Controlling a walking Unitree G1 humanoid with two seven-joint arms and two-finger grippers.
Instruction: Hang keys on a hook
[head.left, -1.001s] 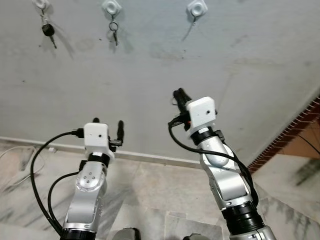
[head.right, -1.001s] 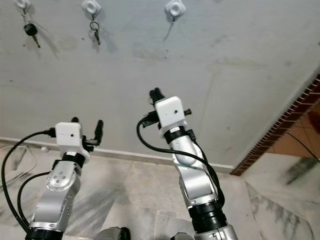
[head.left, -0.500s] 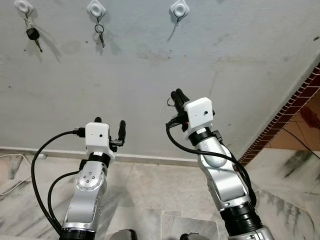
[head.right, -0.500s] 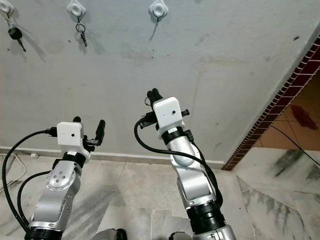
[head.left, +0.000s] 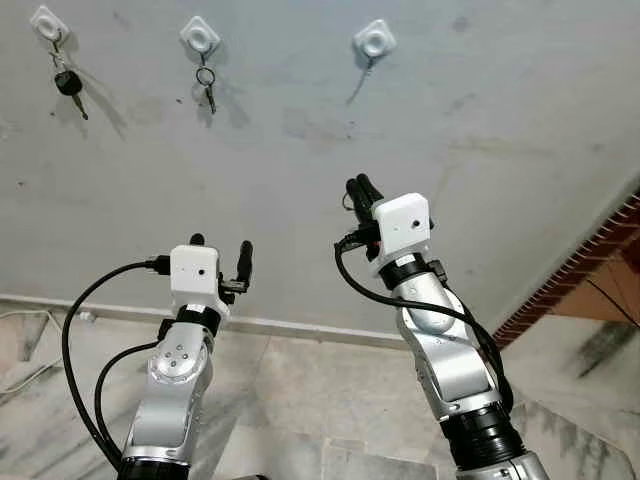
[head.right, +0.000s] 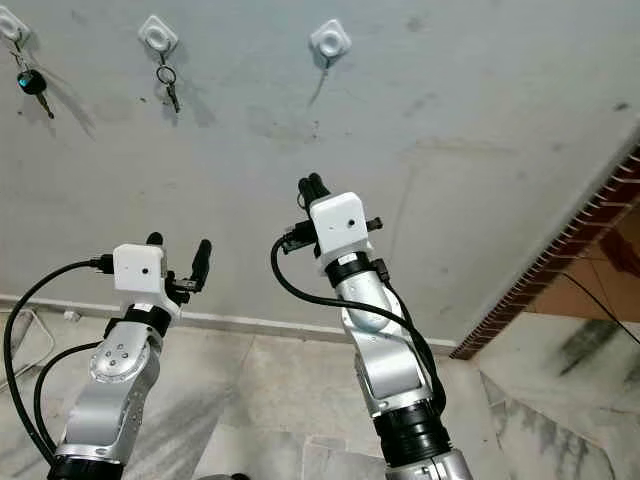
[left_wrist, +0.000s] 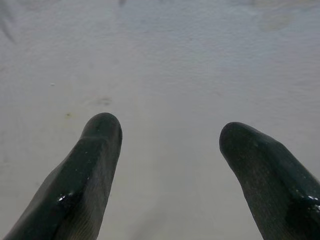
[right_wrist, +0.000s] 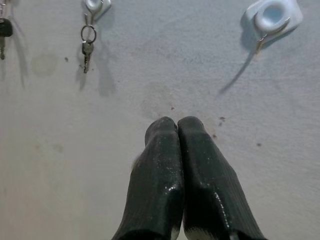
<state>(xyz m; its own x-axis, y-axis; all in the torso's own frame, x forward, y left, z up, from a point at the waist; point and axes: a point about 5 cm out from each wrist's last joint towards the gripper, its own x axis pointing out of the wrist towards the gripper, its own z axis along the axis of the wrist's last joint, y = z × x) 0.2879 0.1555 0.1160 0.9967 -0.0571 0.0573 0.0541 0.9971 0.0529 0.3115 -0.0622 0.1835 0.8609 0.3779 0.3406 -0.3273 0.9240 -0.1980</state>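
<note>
Keys for hanging are hard to find: our right gripper (head.left: 358, 187) has its two black fingers pressed tightly together, raised toward the grey wall (head.left: 480, 120), and we cannot tell whether a key is pinched between them. Half a second ago a faint ring-like shape showed beside those fingers; now it is not clear. Since then the camera has tilted, so the three white hooks sit lower in view, while both arms hold much the same pose. The empty hook (head.left: 374, 39) lies up and ahead of the right gripper, well apart, so we judge the reach is yet to come. A black-headed key (head.left: 68, 83) and a small key on a ring (head.left: 206, 85) already hang from the other two hooks. Our left gripper (head.left: 218, 255) is spread wide, holding nothing
</note>
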